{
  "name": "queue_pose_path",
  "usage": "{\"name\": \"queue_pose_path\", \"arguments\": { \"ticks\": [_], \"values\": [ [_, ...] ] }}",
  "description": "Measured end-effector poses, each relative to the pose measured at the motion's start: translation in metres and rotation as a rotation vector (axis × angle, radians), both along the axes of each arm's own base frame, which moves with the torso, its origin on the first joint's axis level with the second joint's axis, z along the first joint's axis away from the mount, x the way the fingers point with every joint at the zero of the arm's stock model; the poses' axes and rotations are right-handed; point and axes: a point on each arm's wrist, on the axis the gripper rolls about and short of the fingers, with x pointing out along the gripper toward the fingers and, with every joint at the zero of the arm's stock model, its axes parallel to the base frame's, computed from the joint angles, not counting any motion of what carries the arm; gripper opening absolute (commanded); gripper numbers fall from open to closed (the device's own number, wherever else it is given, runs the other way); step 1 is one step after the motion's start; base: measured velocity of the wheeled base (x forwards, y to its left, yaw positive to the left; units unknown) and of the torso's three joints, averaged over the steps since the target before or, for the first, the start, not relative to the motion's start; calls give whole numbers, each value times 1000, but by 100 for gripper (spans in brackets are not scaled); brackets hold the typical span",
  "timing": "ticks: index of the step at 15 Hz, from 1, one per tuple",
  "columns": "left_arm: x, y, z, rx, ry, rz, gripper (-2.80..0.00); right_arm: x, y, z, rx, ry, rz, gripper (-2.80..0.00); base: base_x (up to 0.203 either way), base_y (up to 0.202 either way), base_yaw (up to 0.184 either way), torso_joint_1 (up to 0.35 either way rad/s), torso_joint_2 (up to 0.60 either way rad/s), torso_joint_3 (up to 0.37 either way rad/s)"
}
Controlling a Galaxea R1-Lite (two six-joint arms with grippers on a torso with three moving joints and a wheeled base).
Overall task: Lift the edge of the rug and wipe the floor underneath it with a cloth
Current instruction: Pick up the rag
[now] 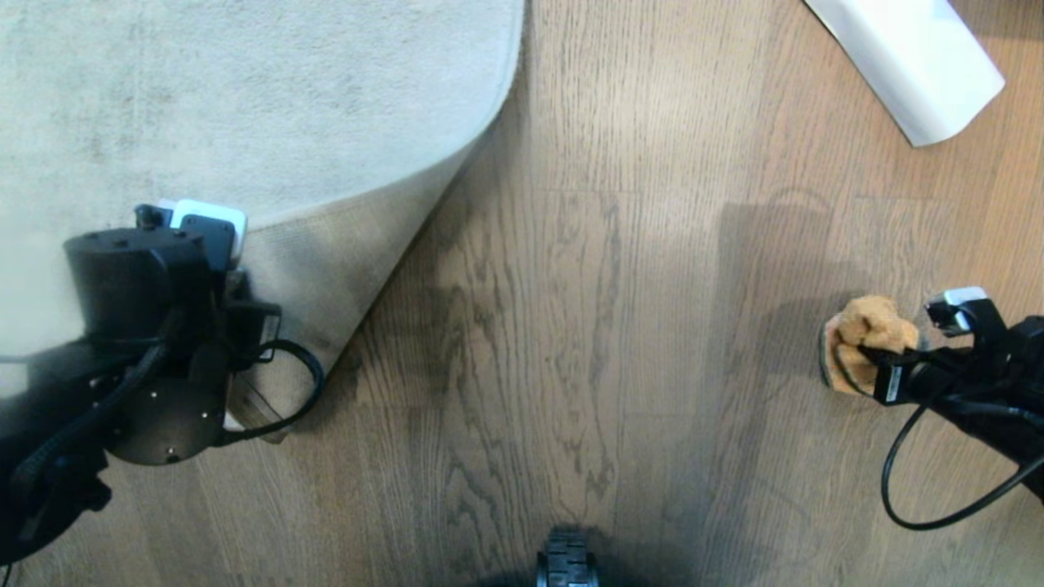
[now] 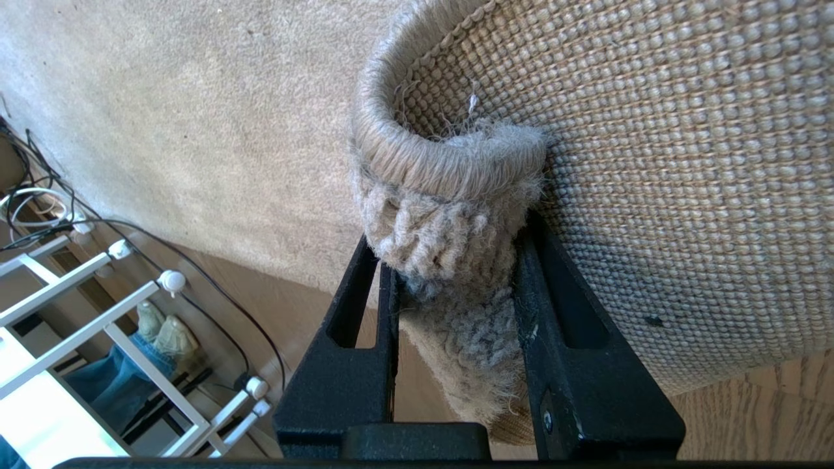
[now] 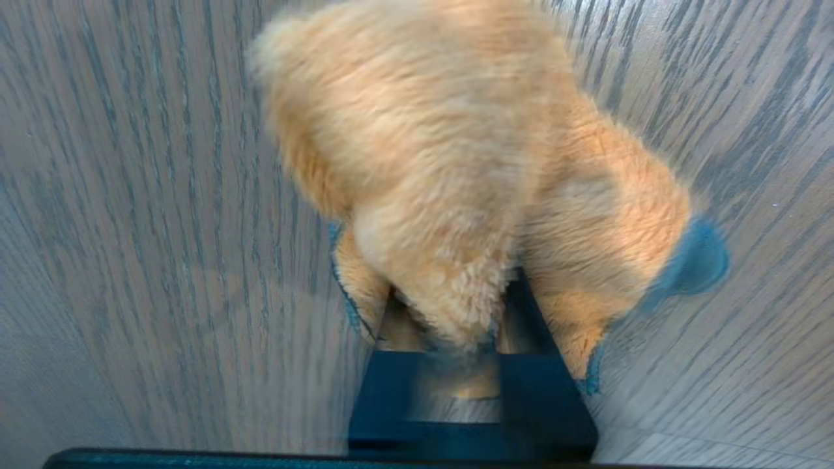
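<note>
Grip comes first for us here: our right end effector (image 3: 456, 352) has its jaws clamped on a fold of the cloth (image 3: 469, 176), the orange-tan fuzzy rag with dark trim, which sits bunched on the floor (image 1: 587, 342) well to the right of the rug. We judge the step in hand is carrying that rag across to the bare planks under the raised corner. To do it well, we should keep the pinch firm so the fold does not slip, hold the rag low and flat against the wood, and sweep it toward the shadowed patch beside the rug without nudging the lifted flap.

Our left end effector (image 2: 456, 312) is clenched on the rug edge (image 2: 449, 215), its two black fingers (image 2: 365, 326) pressing the pile corner between them, so the tan woven backing faces outward and the corner is folded up off the floor. It should hold that height steady. A white rolled sheet (image 1: 913, 57) lies far off at the upper right.
</note>
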Motion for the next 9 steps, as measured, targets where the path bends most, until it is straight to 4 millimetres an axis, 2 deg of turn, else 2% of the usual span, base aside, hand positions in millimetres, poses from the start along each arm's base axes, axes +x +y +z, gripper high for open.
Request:
{"name": "queue_pose_path", "arguments": {
  "ticks": [5,9],
  "values": [
    [0,0,1,-1,-3,0,-280,-4,1,6,-6,-22,1,-280,0,0,0,0,0,0],
    [-1,0,2,-2,-6,0,-280,-16,8,12,-6,-30,16,-280,0,0,0,0,0,0]
  ]
}}
